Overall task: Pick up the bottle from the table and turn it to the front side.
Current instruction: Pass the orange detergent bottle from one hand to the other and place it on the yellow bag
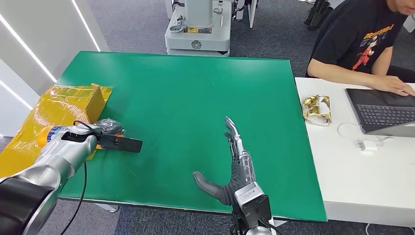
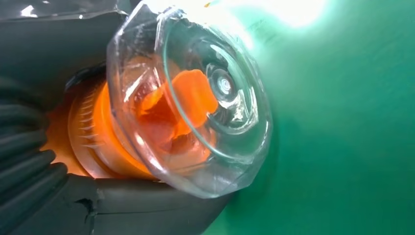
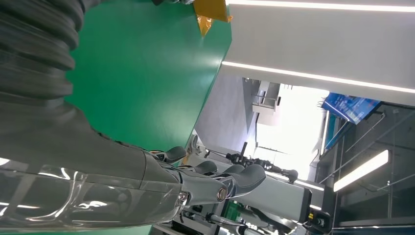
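Observation:
In the left wrist view an orange bottle with a clear plastic cap lies in my left hand (image 2: 58, 196), its round clear end facing the camera over the green table (image 2: 352, 147). The dark fingers (image 2: 24, 147) and thumb wrap around it. In the head view my left hand (image 1: 108, 129) sits at the left edge of the green table (image 1: 195, 93), beside the yellow box, and hides part of the bottle. My right hand (image 1: 236, 161) hovers over the table's front middle, flat, with fingers stretched out and thumb spread, holding nothing. Its fingers (image 3: 215, 183) are also spread in the right wrist view.
A yellow taped box (image 1: 78, 100) and yellow sheet (image 1: 24, 137) lie at the table's left edge. To the right stands a white table (image 1: 357, 186) with a laptop (image 1: 384, 110), a gold wrapper (image 1: 317, 108) and a charger (image 1: 368, 145); a person (image 1: 362, 39) sits there. A robot base (image 1: 198, 29) stands behind.

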Action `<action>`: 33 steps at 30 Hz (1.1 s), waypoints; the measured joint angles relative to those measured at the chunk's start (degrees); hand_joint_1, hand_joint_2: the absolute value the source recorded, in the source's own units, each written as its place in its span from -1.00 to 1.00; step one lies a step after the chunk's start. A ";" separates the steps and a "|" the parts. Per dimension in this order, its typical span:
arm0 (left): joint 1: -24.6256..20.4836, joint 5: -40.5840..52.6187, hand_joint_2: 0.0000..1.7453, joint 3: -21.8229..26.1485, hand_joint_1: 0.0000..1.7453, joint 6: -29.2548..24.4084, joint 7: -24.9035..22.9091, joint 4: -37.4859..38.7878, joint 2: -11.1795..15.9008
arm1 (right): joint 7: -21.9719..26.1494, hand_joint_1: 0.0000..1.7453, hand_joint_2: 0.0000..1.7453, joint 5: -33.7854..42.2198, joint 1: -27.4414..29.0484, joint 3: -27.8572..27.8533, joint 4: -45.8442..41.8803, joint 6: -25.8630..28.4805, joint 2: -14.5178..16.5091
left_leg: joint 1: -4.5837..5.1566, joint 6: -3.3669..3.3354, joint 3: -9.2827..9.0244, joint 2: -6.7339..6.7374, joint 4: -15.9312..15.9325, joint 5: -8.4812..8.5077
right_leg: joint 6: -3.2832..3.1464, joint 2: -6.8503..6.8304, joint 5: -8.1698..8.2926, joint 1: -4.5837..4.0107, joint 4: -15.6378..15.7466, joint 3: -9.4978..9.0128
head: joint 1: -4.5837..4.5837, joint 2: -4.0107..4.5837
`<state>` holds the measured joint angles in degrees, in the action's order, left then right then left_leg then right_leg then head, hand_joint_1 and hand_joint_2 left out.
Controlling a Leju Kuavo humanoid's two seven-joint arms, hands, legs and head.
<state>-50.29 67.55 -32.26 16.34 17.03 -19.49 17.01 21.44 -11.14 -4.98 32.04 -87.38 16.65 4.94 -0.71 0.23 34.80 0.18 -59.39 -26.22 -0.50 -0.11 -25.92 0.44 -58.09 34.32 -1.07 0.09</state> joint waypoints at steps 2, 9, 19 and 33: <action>0.09 -1.17 1.00 0.59 1.00 0.31 0.45 0.04 -0.10 | 0.01 -1.00 1.00 0.06 0.01 -0.01 0.00 0.10 -0.01 | 0.00 0.00 0.00 0.00 0.00 0.00 | 0.00 0.00 0.00 0.00 0.00 0.00 | 0.00 0.00; 0.16 -4.34 1.00 2.41 0.00 -0.88 1.54 0.16 -0.37 | 0.21 -1.00 1.00 0.21 0.09 -0.05 -0.02 0.40 -0.02 | 0.00 0.00 0.00 0.01 -0.01 0.00 | 0.00 0.01 0.00 0.00 0.01 0.02 | 0.00 0.00; 1.25 -4.83 1.00 3.30 -1.00 -5.49 2.15 0.16 -0.87 | 0.13 -1.00 1.00 0.27 0.13 -0.11 -0.58 0.18 -0.04 | 0.00 0.00 0.00 0.01 0.00 0.00 | 0.00 0.01 0.00 0.00 0.00 0.02 | -0.01 0.00; 2.31 -7.34 1.00 3.37 -1.00 -8.65 5.13 -0.41 0.06 | -1.15 -1.00 1.00 0.53 0.85 -0.24 -2.19 -1.81 -0.26 | -0.01 0.00 0.01 0.03 0.00 0.00 | 0.00 0.04 0.00 -0.01 0.00 0.04 | 0.00 0.00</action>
<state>-47.98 60.21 -28.89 7.69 22.16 -19.89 17.07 20.30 -10.60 -4.13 31.81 -89.57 14.84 4.68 -0.71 0.23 34.81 0.21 -59.39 -26.22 -0.50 -0.07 -25.92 0.43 -58.09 34.36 -1.07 0.09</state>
